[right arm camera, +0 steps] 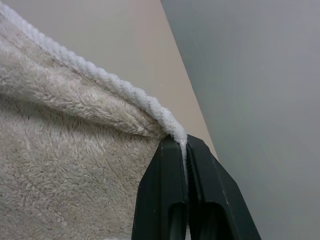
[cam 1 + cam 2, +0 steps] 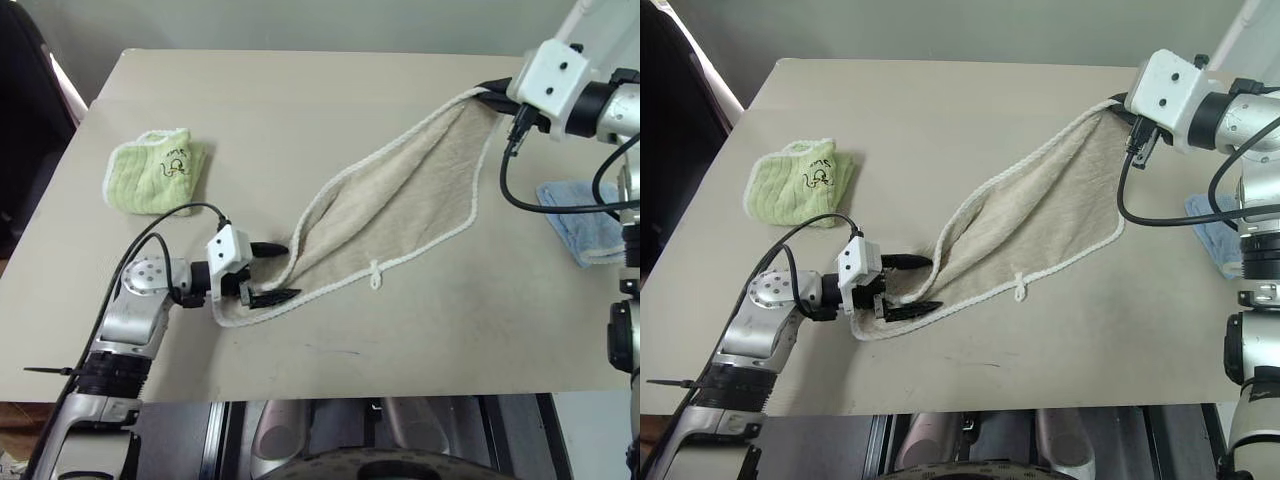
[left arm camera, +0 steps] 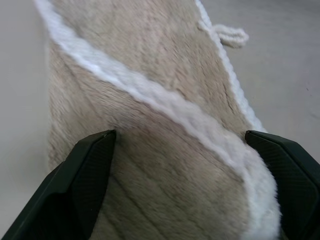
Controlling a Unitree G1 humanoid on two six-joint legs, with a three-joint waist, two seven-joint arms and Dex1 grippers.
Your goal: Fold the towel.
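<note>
Table (image 2: 300,120): plain beige top, no containers on it.

Left side, near the left edge: small light-green cloth (image 2: 155,172) with a printed drawing, bunched, well apart from everything else.

Left gripper (image 2: 272,272), toward the front-left of the table: black fingers spread wide, one on each side of the towel's low end. In the left wrist view the fingertips (image 3: 95,150) flank the folded cloth and its white cord edge without pinching it; whether they touch it I cannot tell.

Towel (image 2: 410,205): tan terry with white corded edging, running diagonally from the front-left of the table up toward the far-right corner. Low end bunched on the surface between the left fingers. Small white loop (image 2: 376,277) on the near edge, about mid-table, lying on the surface.

Right gripper (image 1: 186,150), near the far-right corner: fingers pressed together on the towel's upper corner at the cord, holding it raised above the table.

Right edge: light-blue cloth (image 2: 580,225), crumpled, just beside the towel's right border, partly behind the right arm.
</note>
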